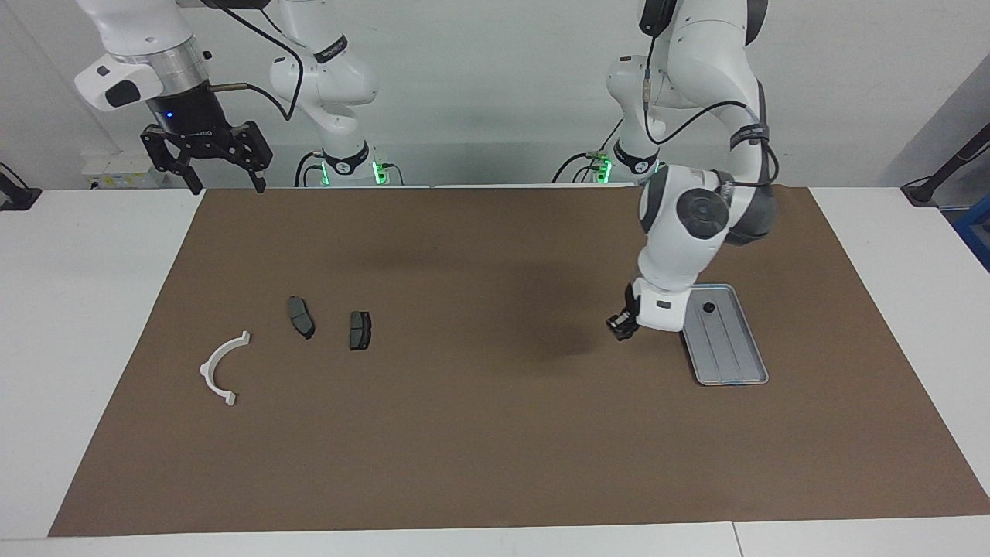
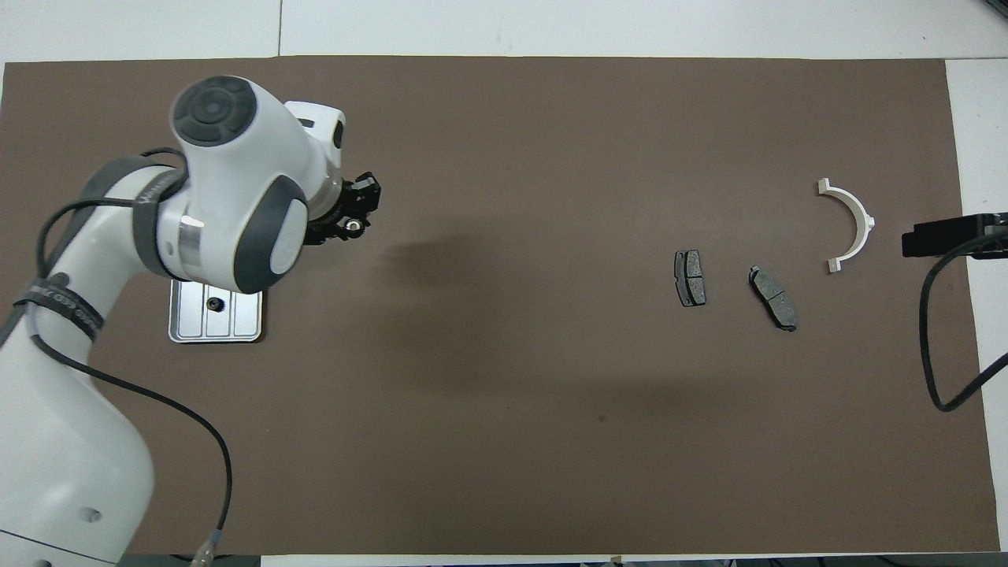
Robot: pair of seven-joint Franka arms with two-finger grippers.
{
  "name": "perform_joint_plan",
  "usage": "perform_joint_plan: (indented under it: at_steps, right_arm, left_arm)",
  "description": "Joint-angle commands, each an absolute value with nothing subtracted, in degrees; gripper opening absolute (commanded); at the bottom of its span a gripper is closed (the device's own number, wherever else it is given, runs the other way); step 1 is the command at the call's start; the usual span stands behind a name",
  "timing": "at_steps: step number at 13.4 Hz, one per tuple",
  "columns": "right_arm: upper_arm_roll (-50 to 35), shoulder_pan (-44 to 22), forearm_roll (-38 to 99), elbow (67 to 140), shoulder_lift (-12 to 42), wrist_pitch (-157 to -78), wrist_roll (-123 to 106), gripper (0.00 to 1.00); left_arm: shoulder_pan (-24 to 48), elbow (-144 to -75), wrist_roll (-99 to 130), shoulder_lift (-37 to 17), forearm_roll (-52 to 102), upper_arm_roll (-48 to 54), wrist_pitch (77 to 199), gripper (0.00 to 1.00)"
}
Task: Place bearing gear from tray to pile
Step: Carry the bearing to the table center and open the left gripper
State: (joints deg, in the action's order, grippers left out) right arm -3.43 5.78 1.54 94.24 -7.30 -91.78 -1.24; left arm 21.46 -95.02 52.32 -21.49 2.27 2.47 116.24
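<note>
Bearing gear (image 1: 708, 308), tray (image 1: 731, 357), frame right | small, stiff, likely slippery: pinch its rim | left gripper (image 1: 621, 325) beside tray, state unclear | right gripper (image 1: 223, 166) spread, waiting.

Light: bright, even, from above.
Shadows: soft, diffuse patches on the brown mat (image 1: 495, 433) near the left arm.
Glare: mild sheen on the tray (image 2: 236, 324).
Focus: both views sharp.
</note>
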Motion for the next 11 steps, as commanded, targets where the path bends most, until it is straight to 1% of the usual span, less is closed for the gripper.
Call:
perform_joint_plan:
  at_steps: [1,4,7,10,11]
  right_arm:
    - [-3.3,7.3,3.2,94.5,-8.3,-90.2,-0.5,1.00]
    - [-3.4,7.2,3.2,94.7,-8.3,-89.4,-0.8,1.00]
    - [-3.7,6.6,3.2,98.0,-10.3,-89.6,-0.8,1.00]
    - [-4.0,5.5,3.3,101.6,-11.8,-90.2,-0.1,1.00]
    - [-4.0,5.3,3.3,102.2,-11.8,-90.4,-0.2,1.00]
  left_arm:
    - [26.2,-98.9,56.8,-21.3,2.9,1.2,119.9,0.16]
    - [28.4,-106.9,56.9,-18.9,2.7,1.1,123.8,0.16]
    - [29.0,-108.6,57.1,-18.3,2.7,1.2,125.1,0.16]
    - [29.7,-112.8,58.7,-18.1,2.7,1.2,131.3,0.18]
    - [29.7,-113.5,58.7,-18.1,2.7,1.2,132.3,0.22]
